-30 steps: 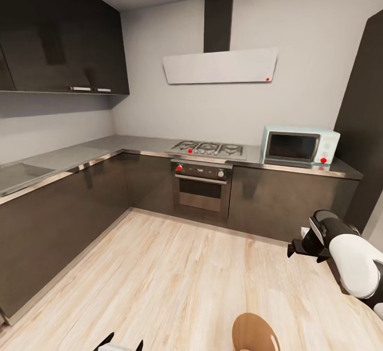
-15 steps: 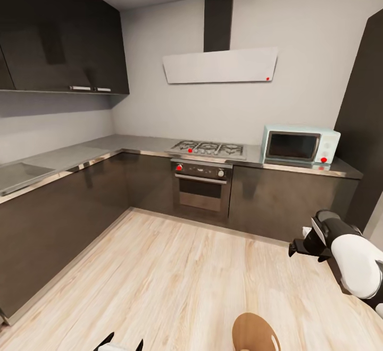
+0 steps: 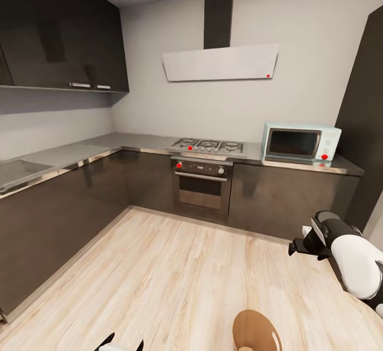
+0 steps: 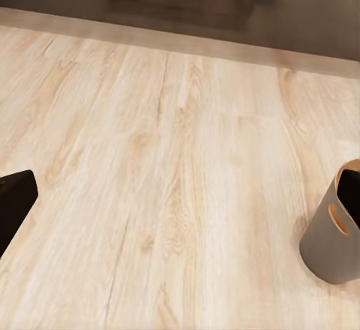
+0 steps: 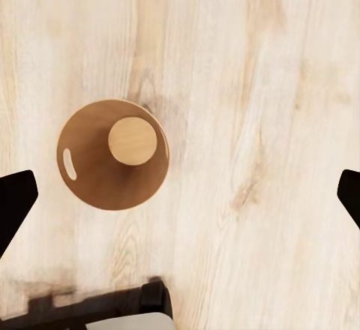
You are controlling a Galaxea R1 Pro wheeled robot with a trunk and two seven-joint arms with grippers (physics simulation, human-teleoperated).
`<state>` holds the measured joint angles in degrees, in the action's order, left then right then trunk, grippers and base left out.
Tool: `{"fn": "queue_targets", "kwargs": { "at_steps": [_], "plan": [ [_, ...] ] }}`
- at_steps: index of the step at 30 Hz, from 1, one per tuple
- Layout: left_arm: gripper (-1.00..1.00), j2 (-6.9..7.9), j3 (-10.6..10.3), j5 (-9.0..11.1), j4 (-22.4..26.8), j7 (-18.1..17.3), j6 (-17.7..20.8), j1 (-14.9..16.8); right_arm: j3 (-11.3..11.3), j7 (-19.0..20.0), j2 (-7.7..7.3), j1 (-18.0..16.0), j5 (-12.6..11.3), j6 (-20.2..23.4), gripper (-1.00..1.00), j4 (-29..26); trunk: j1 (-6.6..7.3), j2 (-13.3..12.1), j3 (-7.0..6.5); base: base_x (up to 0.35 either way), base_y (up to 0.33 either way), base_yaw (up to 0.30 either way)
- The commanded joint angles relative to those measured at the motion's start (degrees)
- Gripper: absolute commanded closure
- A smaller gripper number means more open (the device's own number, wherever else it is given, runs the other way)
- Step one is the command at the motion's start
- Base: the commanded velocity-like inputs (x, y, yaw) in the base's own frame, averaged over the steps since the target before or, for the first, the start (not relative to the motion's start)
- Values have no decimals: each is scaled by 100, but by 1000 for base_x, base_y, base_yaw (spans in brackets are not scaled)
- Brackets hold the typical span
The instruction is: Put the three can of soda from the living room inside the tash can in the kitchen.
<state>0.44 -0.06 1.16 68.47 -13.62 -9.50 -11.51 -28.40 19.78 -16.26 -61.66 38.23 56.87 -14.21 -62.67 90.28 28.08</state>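
The tash can point(image 3: 256, 332) stands on the pale wood floor at the bottom edge of the head view, its brown inside showing. The right wrist view looks straight down into the tash can point(image 5: 112, 154), which holds nothing I can see. My right gripper point(image 5: 180, 199) hangs open above the floor beside it, with one dark fingertip point(image 5: 15, 202) at each side of the picture. My left gripper point(image 3: 123, 344) is open low over the floor, and the tash can's grey outside point(image 4: 330, 240) stands off to one side of it. The cans of soda are out of view.
Dark grey kitchen cabinets with a countertop point(image 3: 64, 154) run along the left and back walls. An oven point(image 3: 201, 187) sits under a gas hob, and a light-blue microwave point(image 3: 300, 142) stands on the counter. My right arm point(image 3: 354, 258) is raised at the right. Part of my base point(image 5: 97, 307) is in view.
The whole head view has shifted slightly, so the camera has moved a little. My right arm has not visibly moved. Nothing was taken hold of or let go.
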Motion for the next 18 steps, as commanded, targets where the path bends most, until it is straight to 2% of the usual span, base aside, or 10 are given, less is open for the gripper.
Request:
{"fn": "queue_targets", "kwargs": {
  "at_steps": [1,18],
  "plan": [
    [-100,0,-1,0,0,0,3,0,-3,2,0,2,0,-7,-100,-1,-23,42,18,0,0,0],
    [-100,0,-11,-2,-6,0,13,0,-21,0,23,13,-8,-82,-100,6,-396,723,324,0,0,0]
  ]
}}
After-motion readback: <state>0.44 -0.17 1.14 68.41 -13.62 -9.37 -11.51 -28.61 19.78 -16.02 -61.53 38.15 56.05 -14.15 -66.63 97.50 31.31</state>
